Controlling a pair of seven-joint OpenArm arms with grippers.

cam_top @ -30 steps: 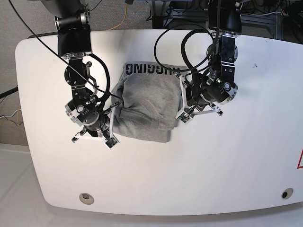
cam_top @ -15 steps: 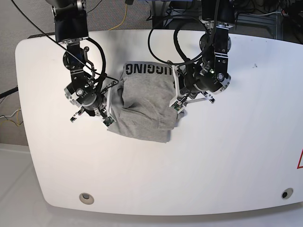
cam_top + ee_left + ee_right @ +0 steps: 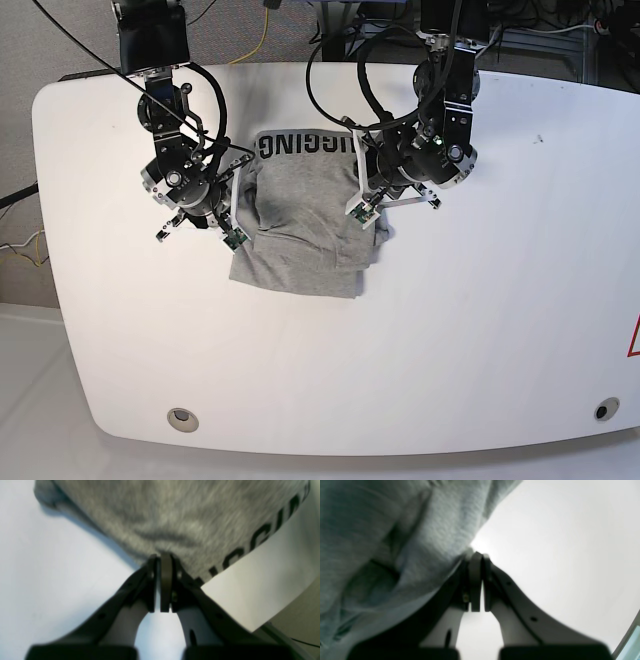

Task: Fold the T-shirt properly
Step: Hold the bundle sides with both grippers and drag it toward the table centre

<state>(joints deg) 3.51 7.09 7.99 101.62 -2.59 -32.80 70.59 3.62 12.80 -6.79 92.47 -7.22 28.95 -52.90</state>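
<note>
Grey T-shirt (image 3: 305, 230) sits partly folded mid-table (image 3: 480, 330), black print along its far edge reading roughly "GGING", left gripper (image 3: 162, 557) clamped shut on the fabric edge by the lettering, right gripper (image 3: 478, 555) pinched shut on the opposite side edge, bare white tabletop all round.

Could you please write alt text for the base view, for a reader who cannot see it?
Seen from above, two robot arms pinch a partly folded grey T-shirt at its two sides on a white table. The left gripper holds the edge on the view's right, the right gripper the opposite edge. Black letters run along the shirt's far edge.
</note>
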